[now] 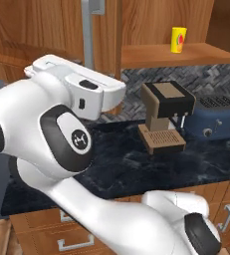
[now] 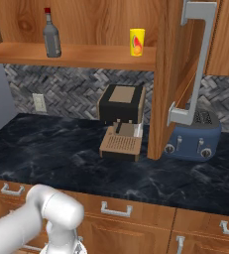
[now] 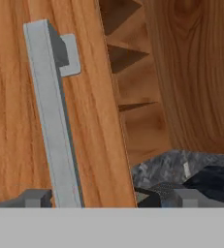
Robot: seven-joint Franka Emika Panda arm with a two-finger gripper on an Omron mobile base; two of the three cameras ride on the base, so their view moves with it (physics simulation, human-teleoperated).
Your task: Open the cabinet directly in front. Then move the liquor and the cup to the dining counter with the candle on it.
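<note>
Right base view: cabinet [image 2: 165, 74] door swung out, edge-on toward the camera, its long silver handle [image 2: 198, 59] facing right. Inside, on the cabinet shelf [image 2: 76, 55], liquor [image 2: 51, 35] stands upright at left and cup [image 2: 137, 41] upright further right, near the door's hinge side; the two are well apart, with free shelf between them. Both sit a little back from the shelf's front edge.

Below on the black table [image 2: 61, 158]: coffee machine [image 2: 121, 121] under the shelf, blue toaster [image 2: 195, 131] just behind the lower edge of the open door. Table surface in front of both is free.

Left base view: cup [image 1: 178, 39] on the shelf at upper right, coffee machine [image 1: 164, 114] and toaster [image 1: 213, 117] below; the arm's big white body covers the left half, handle [image 1: 89, 30] above it.

Hand view: hand [image 3: 104, 197] spread wide, one fingertip [image 3: 36, 197] left of the handle [image 3: 50, 116], the other right of the door edge; the bar runs between them, not pinched. The door's edge runs down the middle, open cabinet interior to its right.
</note>
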